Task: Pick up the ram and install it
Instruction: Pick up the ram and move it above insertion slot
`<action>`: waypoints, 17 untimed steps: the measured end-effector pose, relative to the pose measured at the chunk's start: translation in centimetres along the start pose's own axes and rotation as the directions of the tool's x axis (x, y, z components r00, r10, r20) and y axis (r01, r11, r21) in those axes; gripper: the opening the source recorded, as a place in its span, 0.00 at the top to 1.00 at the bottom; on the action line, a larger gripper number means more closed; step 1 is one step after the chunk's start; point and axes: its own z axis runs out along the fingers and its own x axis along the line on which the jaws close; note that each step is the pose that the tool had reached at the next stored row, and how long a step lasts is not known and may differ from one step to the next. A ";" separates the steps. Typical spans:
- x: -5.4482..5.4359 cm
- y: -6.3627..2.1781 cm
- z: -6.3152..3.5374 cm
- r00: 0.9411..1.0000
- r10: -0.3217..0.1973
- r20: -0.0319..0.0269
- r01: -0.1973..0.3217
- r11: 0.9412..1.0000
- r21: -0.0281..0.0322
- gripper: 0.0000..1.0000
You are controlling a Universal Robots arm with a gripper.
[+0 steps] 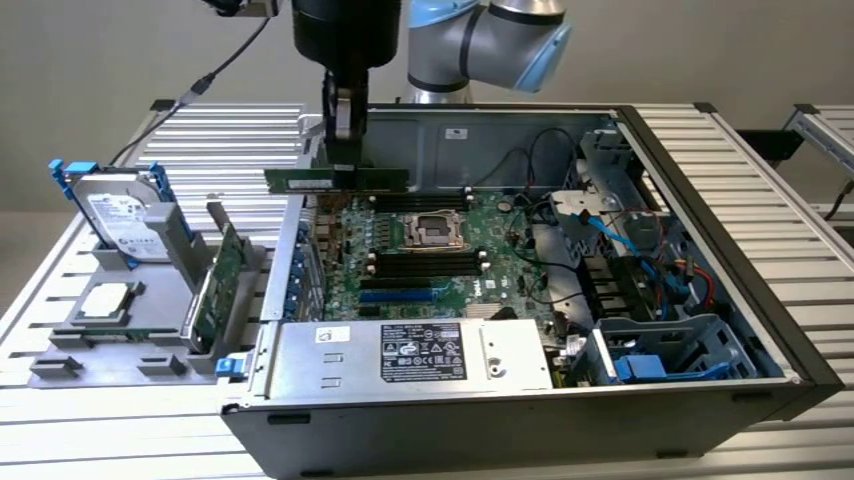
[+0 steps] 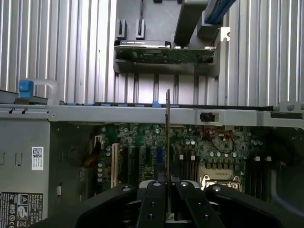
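Observation:
My gripper (image 1: 342, 160) is shut on the ram (image 1: 334, 179), a long thin green stick held level above the rear left corner of the open computer case (image 1: 694, 150). In the wrist view the ram (image 2: 168, 142) shows edge-on as a thin vertical blade rising from between my black fingers (image 2: 153, 202), with the gripper (image 2: 168, 209) clamped near its middle. Below it lies the green motherboard (image 1: 427, 255) with its dark memory slots (image 1: 424, 265) and the processor socket (image 1: 434, 228).
On the exterior view's left, a grey fixture (image 1: 120, 340) holds a silver hard drive (image 1: 120, 215) in a blue bracket, a processor chip (image 1: 107, 300) and an upright green expansion card (image 1: 214, 290). The power supply (image 1: 407, 355) sits at the case front. Cables (image 1: 627, 250) and drive cages fill the case's right side.

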 end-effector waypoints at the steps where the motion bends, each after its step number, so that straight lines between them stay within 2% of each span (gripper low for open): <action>1: -0.1 -0.35 -0.04 1.000 0.000 0.001 0.000 1.000 0.000 0.86; 10: -1.2 -3.86 -0.38 1.000 0.000 0.004 0.000 1.000 0.000 0.86; 17: -2.3 -6.49 -0.58 1.000 0.000 0.004 0.000 1.000 0.000 0.86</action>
